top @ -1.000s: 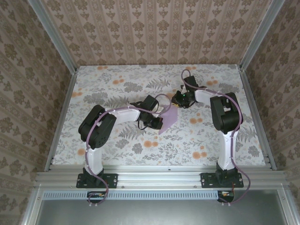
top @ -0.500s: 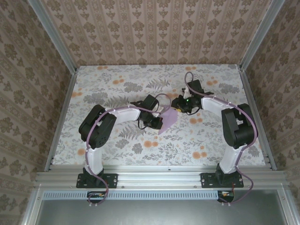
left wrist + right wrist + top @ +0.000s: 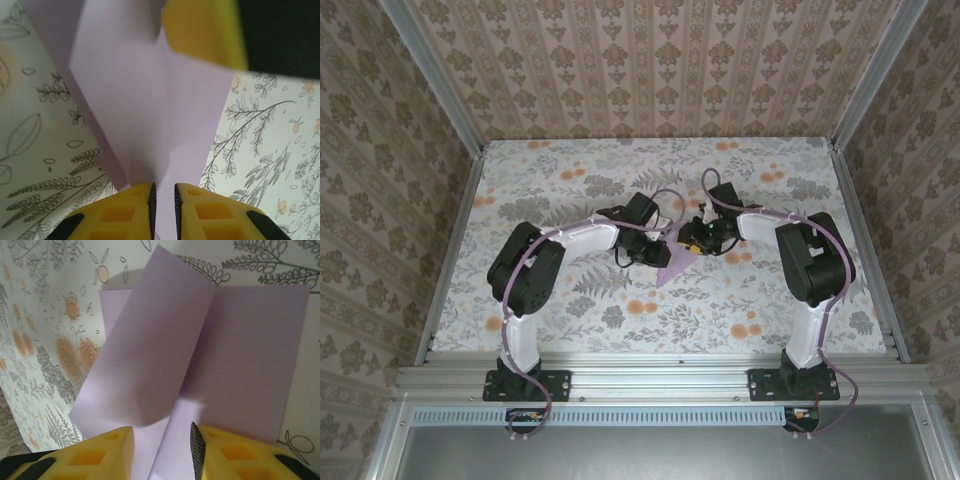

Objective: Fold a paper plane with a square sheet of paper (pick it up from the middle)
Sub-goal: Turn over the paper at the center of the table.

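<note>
From above, the left hand (image 3: 653, 254) and the right hand (image 3: 693, 239) meet near the middle of the floral bench (image 3: 570, 310). The square sheet of paper (image 3: 672, 269), pale lilac and already creased, lies between and under them, one point aimed toward the arm bases.

In the left wrist view, the left hand (image 3: 163, 199) has its yellow fingers (image 3: 125, 212) drawn to a narrow slit. The paper (image 3: 150, 100) runs its centre crease straight into that slit. Whether the pads actually pinch it I cannot tell. One yellow finger (image 3: 205, 30) of the right hand sits over the sheet's far end.

In the right wrist view, the right hand (image 3: 162, 440) is spread, its fingers (image 3: 97, 452) clearly apart. A raised fold of the paper (image 3: 240, 355) stands in the gap, and one flap tilts up off the bench (image 3: 40, 315).
</note>
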Tool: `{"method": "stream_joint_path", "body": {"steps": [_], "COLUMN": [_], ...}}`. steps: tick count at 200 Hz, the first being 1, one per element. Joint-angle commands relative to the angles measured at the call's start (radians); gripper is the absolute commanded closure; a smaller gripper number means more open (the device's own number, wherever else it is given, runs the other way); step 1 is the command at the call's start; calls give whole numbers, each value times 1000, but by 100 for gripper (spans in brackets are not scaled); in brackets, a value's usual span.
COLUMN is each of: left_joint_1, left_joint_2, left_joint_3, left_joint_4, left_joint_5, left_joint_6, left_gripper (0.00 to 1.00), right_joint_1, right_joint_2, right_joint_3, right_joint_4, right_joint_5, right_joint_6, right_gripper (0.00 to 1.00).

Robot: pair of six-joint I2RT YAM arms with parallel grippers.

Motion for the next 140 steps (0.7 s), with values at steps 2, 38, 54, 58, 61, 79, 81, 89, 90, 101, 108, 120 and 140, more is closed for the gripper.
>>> {"method": "stream_joint_path", "body": {"steps": [2,38,54,58,61,79,81,89,90,101,108,120,140], "left_joint_1": [12,22,27,27,28,33,35,37,37,41,44,46,52], "left_joint_2": [-2,34,44,45,47,59,61,65,66,68,68,66,69], "left_joint_3": [44,77,80,82,82,82,82,82,81,76,74,71,69], "left_joint_4": [-47,-77,-67,-65,-63,-55,-53,-46,-45,-33,-28,-23,-17], "left_joint_5": [0,-36,-29,-27,-25,-14,-12,0,1,18,26,35,52], "left_joint_6": [14,47,51,52,52,54,54,54,54,50,48,47,46], "left_gripper": [78,77,75,75,75,74,74,74,73,73,73,72,71], "right_joint_1": [8,11,11,12,12,12,12,13,12,13,14,14,18], "right_joint_2": [17,24,34,37,38,49,50,52,52,54,55,52,54], "right_joint_3": [37,48,55,58,59,66,66,67,67,67,70,74,77], "right_joint_4": [2,12,16,16,17,14,13,13,13,7,1,-7,-6], "right_joint_5": [0,-10,-16,-16,-17,-20,-19,-18,-18,-17,-13,-8,-9], "right_joint_6": [10,18,24,24,26,30,29,30,29,29,28,25,26], "right_gripper": [60,60,59,59,59,59,59,59,59,59,59,58,58]}}
